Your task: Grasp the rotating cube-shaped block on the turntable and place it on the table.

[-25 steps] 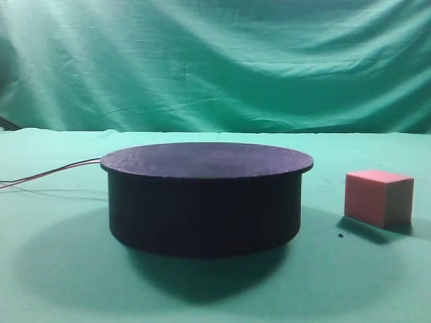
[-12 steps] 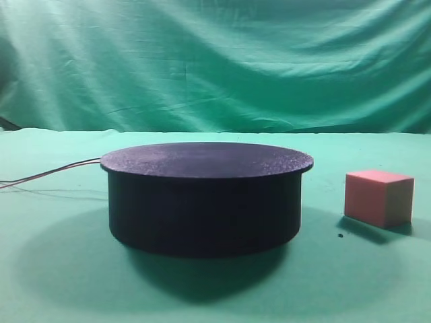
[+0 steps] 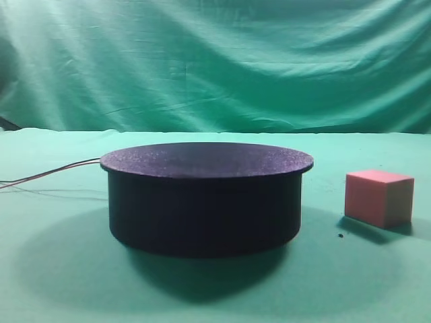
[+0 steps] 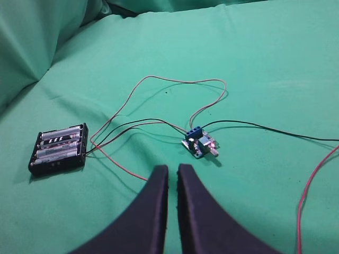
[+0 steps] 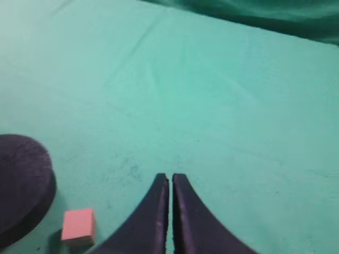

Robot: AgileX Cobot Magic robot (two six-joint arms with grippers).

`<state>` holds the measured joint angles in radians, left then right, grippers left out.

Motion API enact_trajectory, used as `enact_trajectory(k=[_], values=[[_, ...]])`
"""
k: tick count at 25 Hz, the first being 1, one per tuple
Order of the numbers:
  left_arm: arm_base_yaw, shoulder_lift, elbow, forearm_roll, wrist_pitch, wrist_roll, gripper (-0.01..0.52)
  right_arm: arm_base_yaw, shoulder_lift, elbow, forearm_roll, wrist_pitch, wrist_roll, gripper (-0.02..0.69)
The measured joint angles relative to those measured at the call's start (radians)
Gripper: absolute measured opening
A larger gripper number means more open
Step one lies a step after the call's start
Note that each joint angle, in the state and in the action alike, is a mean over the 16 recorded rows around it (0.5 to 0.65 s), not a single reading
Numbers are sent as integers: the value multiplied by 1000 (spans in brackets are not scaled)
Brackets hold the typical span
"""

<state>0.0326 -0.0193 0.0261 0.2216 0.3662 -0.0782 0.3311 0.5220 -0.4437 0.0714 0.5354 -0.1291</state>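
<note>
Cube (image 3: pixel 378 198) sits on the table (image 3: pixel 60 282), just right of the turntable (image 3: pixel 205 195), not touching it. Turntable top is bare. Your right gripper (image 5: pixel 170 182) has its fingers pressed together with only a hairline slit between them, holding nothing. From the right wrist view the cube (image 5: pixel 78 225) lies low and well to the left of those fingertips, apart from them, with the turntable (image 5: pixel 21 185) edge further left. Your left gripper (image 4: pixel 171 172) is likewise closed up, nothing between the fingers. It hangs over a small circuit board (image 4: pixel 200 144) and a battery pack (image 4: pixel 58 148) joined by thin wires (image 4: pixel 159 84) on the cloth. No cube in that view. Neither gripper shows in the high view.
</note>
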Motion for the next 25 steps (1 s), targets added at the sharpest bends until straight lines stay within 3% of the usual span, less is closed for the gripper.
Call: enact_trajectory(k=[9,16,25], values=[[0,0,0,0,0,0,0,-195,-331,319,15,-195,-11,0],[0,0,0,0,0,0,0,-243,-491,444,30,-194,-12,0],[0,0,0,0,0,0,0,-248,-531,469,41,-154,-12,0]])
